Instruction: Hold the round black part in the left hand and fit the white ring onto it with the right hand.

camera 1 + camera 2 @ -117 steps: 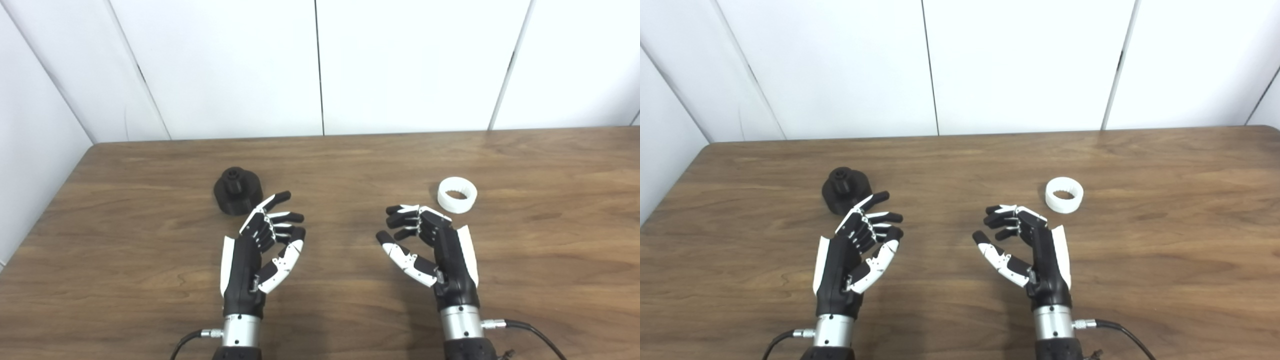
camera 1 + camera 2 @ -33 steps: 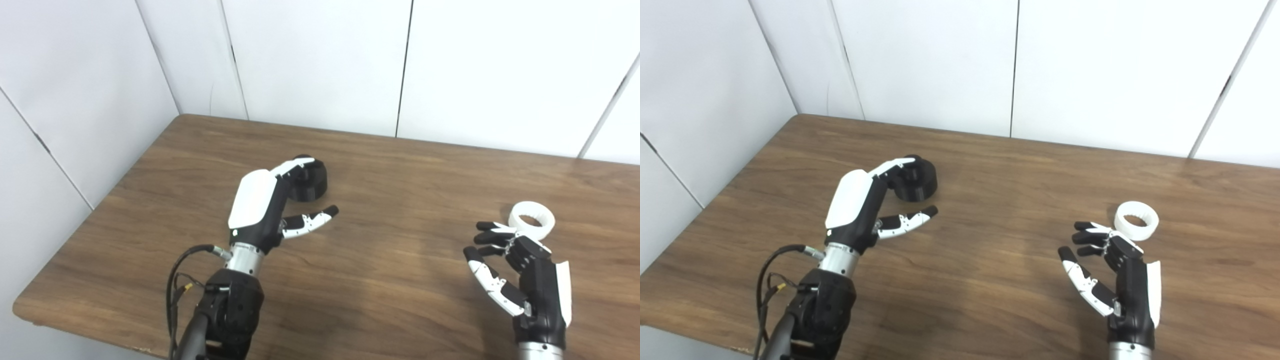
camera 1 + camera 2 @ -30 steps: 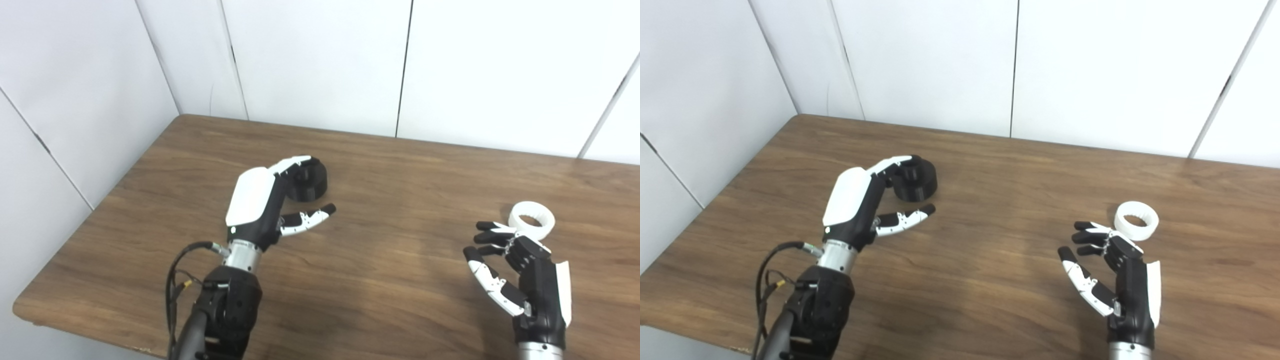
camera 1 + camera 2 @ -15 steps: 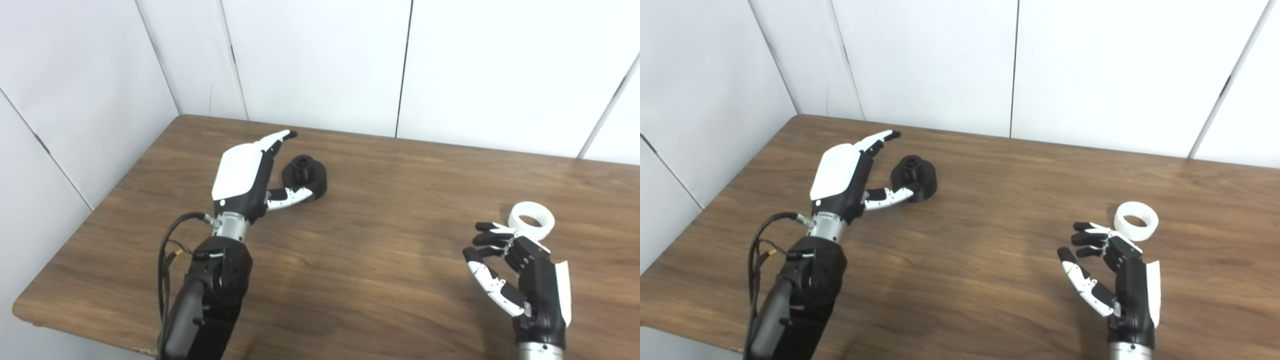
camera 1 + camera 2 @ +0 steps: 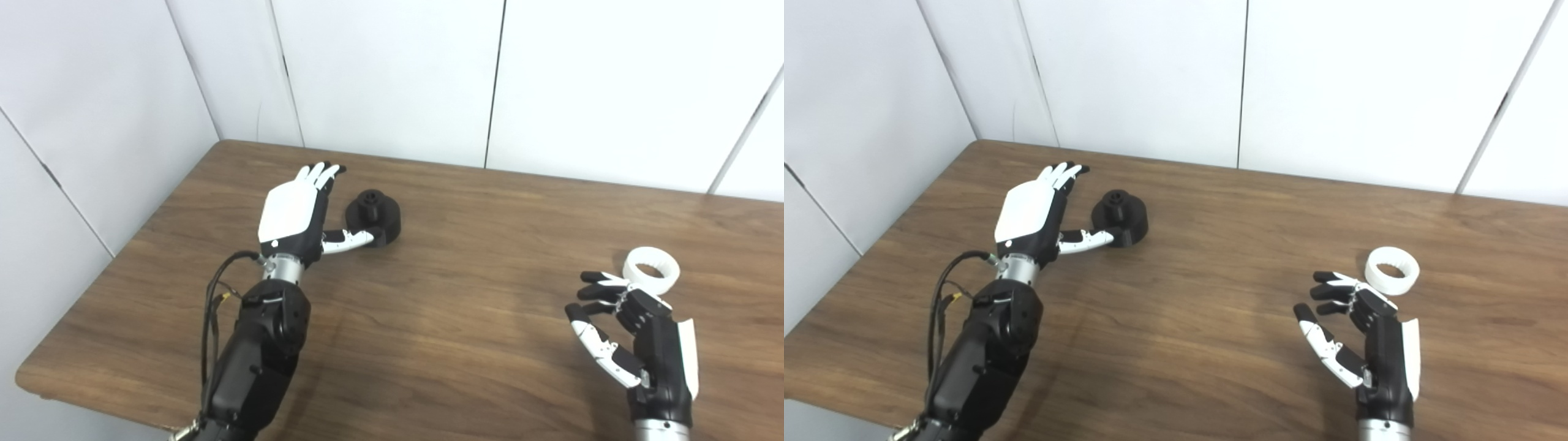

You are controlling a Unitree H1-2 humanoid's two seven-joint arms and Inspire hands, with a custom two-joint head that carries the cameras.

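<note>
The round black part (image 5: pixel 373 216) stands on the wooden table (image 5: pixel 465 294), left of the middle, with a small hub on top. My left hand (image 5: pixel 294 214) is open just to its left, fingers stretched toward the far edge. Its thumb lies against the part's near side. The white ring (image 5: pixel 651 271) lies flat at the right. My right hand (image 5: pixel 637 331) is open and empty just in front of the ring, palm facing left, fingers curled loosely, apart from the ring. Both also show in the right eye view: the part (image 5: pixel 1119 219) and the ring (image 5: pixel 1391 271).
White wall panels (image 5: pixel 392 73) rise right behind the table's far edge and along its left side. The table's left corner edge (image 5: pixel 37 383) lies near my left forearm. A cable (image 5: pixel 214 306) loops at the left wrist.
My left hand has come down a little, moved left and spread its fingers flat, with only the thumb at the part. The right hand has hardly moved.
</note>
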